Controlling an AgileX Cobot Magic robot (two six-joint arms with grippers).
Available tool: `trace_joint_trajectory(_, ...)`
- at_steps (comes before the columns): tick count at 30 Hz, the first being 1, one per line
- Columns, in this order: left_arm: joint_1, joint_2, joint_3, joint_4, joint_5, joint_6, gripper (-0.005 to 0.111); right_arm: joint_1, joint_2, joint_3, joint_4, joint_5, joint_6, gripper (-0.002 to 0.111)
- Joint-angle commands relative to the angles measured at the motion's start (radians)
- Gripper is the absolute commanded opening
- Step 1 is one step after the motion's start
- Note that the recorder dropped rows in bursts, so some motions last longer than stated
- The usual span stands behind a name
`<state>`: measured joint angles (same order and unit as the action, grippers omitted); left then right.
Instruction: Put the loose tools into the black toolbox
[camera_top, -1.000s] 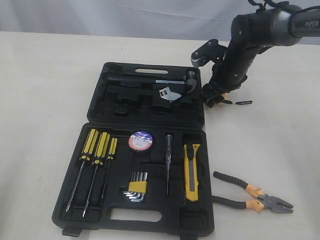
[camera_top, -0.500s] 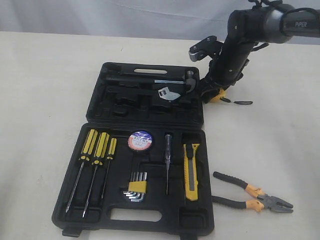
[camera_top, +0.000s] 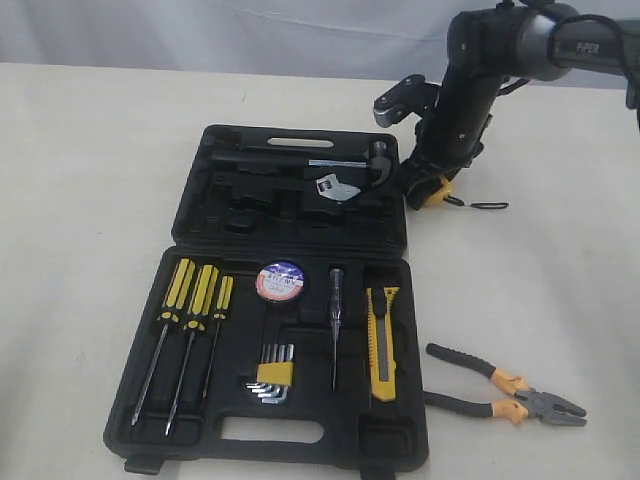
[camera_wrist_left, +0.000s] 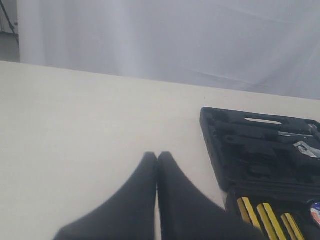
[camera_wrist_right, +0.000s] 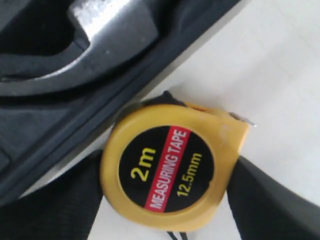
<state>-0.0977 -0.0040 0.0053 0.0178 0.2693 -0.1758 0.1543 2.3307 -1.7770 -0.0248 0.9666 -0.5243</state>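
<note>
The black toolbox (camera_top: 190, 215) lies open mid-table. Its near half holds the black tape roll (camera_top: 281, 281) and the yellow-black utility knife (camera_top: 383, 343). On the table to its right lie the pliers (camera_top: 505, 385) with black-orange handles. My right gripper (camera_top: 432, 190) is shut on the yellow tape measure (camera_wrist_right: 170, 165), just off the far half's right edge; its black strap (camera_top: 487, 206) trails over the table. The box rim (camera_wrist_right: 75, 125) and hammer head (camera_wrist_right: 112, 30) fill the right wrist view beside it. My left gripper (camera_wrist_left: 157, 156) is shut on nothing, above bare table left of the toolbox (camera_wrist_left: 220, 150).
Three yellow-black screwdrivers (camera_top: 195, 295), hex keys (camera_top: 272, 374) and a test pen (camera_top: 336, 320) sit in the near half. A steel hammer (camera_top: 300, 161) and silver wrench (camera_top: 338, 187) rest in the far half. A white curtain (camera_wrist_left: 175, 40) backs the table.
The right arm has barely moved; the tape measure is still just off the far half's right edge. Nothing else moved.
</note>
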Motion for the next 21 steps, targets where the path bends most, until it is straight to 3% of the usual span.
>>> trace_joint_trajectory(1,-0.006,0.004,-0.005,0.004,0.000,0.000,0.000,-0.001,0.010,-0.002,-0.083,0.074,-0.023,0.032)
trace_joint_trajectory(8,-0.006,0.004,-0.005,0.004,0.000,0.000,0.000,-0.001,-0.043,-0.002,-0.167,0.128,-0.001,0.026)
trace_joint_trajectory(16,-0.006,0.004,-0.005,0.004,0.000,0.000,0.000,0.046,-0.161,-0.002,-0.144,0.167,-0.099,0.026)
trace_joint_trajectory(21,-0.006,0.004,-0.005,0.004,0.000,0.000,0.000,0.105,-0.191,-0.002,-0.036,0.207,-0.208,0.026)
